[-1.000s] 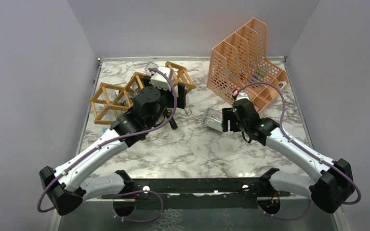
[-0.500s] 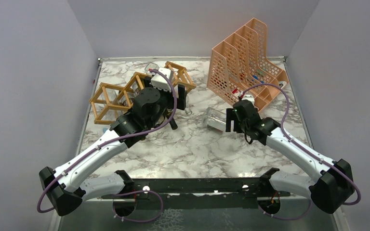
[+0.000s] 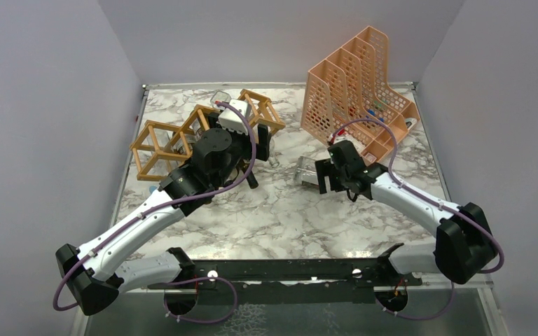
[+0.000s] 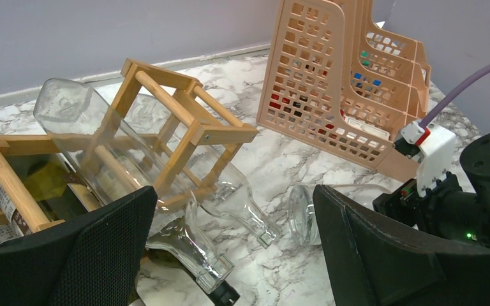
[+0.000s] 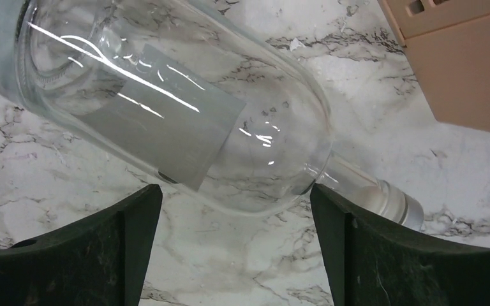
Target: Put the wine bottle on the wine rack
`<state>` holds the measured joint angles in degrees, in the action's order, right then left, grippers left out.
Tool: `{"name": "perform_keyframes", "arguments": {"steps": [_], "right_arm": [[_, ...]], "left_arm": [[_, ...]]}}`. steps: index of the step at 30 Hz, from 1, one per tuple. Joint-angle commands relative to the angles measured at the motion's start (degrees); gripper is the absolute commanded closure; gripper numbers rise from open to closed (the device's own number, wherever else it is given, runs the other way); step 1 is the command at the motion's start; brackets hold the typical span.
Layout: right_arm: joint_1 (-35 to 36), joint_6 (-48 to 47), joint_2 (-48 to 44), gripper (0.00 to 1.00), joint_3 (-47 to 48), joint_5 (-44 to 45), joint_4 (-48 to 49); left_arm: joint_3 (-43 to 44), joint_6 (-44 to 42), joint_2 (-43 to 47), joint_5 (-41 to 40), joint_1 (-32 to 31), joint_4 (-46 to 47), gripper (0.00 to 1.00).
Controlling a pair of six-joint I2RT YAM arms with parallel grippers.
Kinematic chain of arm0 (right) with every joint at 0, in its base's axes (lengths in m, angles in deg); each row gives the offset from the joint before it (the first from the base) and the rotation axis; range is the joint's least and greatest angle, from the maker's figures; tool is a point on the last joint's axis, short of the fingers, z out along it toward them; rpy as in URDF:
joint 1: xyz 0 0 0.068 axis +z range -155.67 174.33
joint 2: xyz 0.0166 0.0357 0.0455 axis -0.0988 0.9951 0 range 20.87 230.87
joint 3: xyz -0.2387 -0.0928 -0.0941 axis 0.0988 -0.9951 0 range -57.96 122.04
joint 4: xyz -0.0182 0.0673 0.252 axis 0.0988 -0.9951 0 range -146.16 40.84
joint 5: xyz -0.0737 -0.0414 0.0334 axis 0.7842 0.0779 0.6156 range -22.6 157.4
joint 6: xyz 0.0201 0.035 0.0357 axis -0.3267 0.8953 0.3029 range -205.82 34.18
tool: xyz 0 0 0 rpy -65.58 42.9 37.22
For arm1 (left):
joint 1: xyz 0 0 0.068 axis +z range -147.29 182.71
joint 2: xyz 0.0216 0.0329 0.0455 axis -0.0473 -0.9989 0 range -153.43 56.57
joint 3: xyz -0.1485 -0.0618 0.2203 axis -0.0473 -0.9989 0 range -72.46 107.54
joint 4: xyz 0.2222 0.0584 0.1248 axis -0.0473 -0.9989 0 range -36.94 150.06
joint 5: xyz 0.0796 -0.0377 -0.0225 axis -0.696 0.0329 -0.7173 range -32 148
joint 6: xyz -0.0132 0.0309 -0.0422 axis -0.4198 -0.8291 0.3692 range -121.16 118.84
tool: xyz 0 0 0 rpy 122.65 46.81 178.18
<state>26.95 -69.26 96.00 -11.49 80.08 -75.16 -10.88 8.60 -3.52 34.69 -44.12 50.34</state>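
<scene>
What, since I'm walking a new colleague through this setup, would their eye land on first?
Probably the clear glass bottle lying on its side on the marble table, right of centre, with the right tool open over it. Next come the wooden wine rack at the far left, with bottles in its cells, and the peach mesh file holder standing at the far right.

Top camera looks down from behind; both wrist cameras share one bottle (image 5: pixel 166 115)
</scene>
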Motion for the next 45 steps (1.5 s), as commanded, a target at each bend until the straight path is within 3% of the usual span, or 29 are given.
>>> {"name": "perform_keyframes", "arguments": {"steps": [1,12,19,22,25,29,37,40,45], "right_arm": [[-0.2,-2.2,3.4,0.12,1.5,-7.2,2.1],[-0.2,-2.2,3.7,0.12,5.4,-13.0,0.8],[-0.2,-1.3,0.1,0.12,8.3,-6.4,-0.5],[-0.2,1.6,-1.9,0.14,7.9,-0.1,0.5],[-0.7,5.4,-2.2,0.2,8.9,6.4,0.9],[-3.2,8.0,1.0,0.35,11.8,11.4,1.6],[-9.1,8.2,9.0,0.7,14.0,7.6,4.6],[-12.1,7.2,11.0,0.77,13.5,3.4,7.1],[-13.1,5.2,15.2,0.79,13.6,-0.5,9.0]], "left_arm": [[-0.3,-1.0,1.4,1.1,0.3,0.5,0.01],[0.1,-1.6,1.0,1.0,0.3,0.7,0.01],[0.0,-0.9,0.9,2.4,0.3,0.4,0.01],[-1.9,0.3,0.8,7.9,0.4,1.5,0.01],[-4.5,1.5,-1.0,19.4,0.3,5.1,0.01],[-4.4,3.2,-6.6,29.1,-0.3,7.7,0.13],[-1.7,3.2,-17.8,23.8,-7.1,9.3,0.41],[-0.6,4.5,-21.4,21.2,-7.9,9.6,0.47],[0.9,6.0,-27.1,19.4,-8.8,11.0,0.51]]}}
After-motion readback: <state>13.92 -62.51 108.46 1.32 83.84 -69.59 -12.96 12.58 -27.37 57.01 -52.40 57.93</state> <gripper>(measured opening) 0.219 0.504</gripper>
